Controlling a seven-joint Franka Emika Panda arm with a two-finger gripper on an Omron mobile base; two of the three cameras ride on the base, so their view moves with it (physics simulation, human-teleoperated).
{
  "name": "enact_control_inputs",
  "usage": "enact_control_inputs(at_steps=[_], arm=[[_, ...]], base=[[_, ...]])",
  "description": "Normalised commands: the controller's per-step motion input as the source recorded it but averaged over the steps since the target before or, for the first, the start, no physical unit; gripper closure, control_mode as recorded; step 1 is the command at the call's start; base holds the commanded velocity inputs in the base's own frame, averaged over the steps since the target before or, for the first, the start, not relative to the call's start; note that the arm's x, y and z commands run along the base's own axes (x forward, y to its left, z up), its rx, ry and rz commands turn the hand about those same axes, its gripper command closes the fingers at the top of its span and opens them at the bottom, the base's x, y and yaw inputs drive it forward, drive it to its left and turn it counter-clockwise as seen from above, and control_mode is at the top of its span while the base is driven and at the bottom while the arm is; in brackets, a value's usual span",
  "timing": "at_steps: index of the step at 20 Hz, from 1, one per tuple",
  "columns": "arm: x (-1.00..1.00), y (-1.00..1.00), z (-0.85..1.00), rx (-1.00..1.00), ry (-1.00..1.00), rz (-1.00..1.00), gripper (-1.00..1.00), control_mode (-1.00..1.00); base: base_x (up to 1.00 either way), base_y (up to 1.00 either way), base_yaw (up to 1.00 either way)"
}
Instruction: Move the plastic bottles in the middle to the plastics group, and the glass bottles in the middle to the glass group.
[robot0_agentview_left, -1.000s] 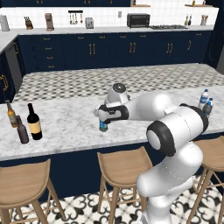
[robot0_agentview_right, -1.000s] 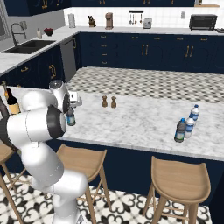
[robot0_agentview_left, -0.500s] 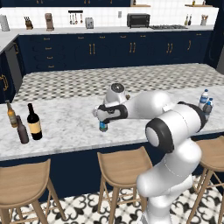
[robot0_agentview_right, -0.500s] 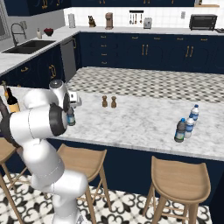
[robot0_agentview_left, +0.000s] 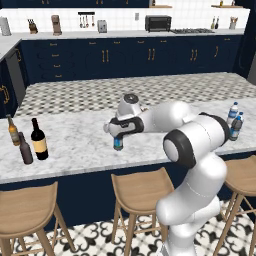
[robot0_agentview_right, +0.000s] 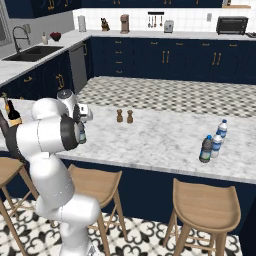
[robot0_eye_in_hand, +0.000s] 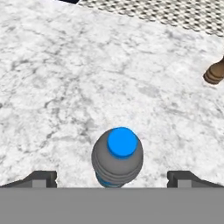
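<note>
A small grey-tinted plastic bottle with a blue cap stands upright near the counter's front edge. My gripper hangs right over it, open, with a fingertip on each side of the bottle and not touching it. At the far left, the tall wine bottle stands beside an amber bottle and a dark brown bottle. At the right, another grey-tinted bottle stands against two whitish bottles.
Two small brown shakers stand mid-counter behind the bottle; one shaker is at the right edge of the hand view. Wooden stools line the counter's front. Bare marble lies between the left bottles and the arm.
</note>
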Motion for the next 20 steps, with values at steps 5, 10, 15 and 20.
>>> enact_control_inputs(at_steps=[5,10,15,20], arm=[[0.06,0.0,-0.09,0.0,0.15,0.0,-1.0,-1.0],[0.13,0.0,-0.1,0.0,0.07,0.0,-1.0,-1.0],[0.07,0.0,-0.18,0.0,0.0,0.0,-1.0,-1.0],[0.01,0.0,-0.25,0.0,-0.06,0.0,-1.0,-1.0]], base=[[0.0,0.0,0.0],[0.0,0.0,0.0],[0.0,0.0,0.0],[0.0,0.0,0.0]])
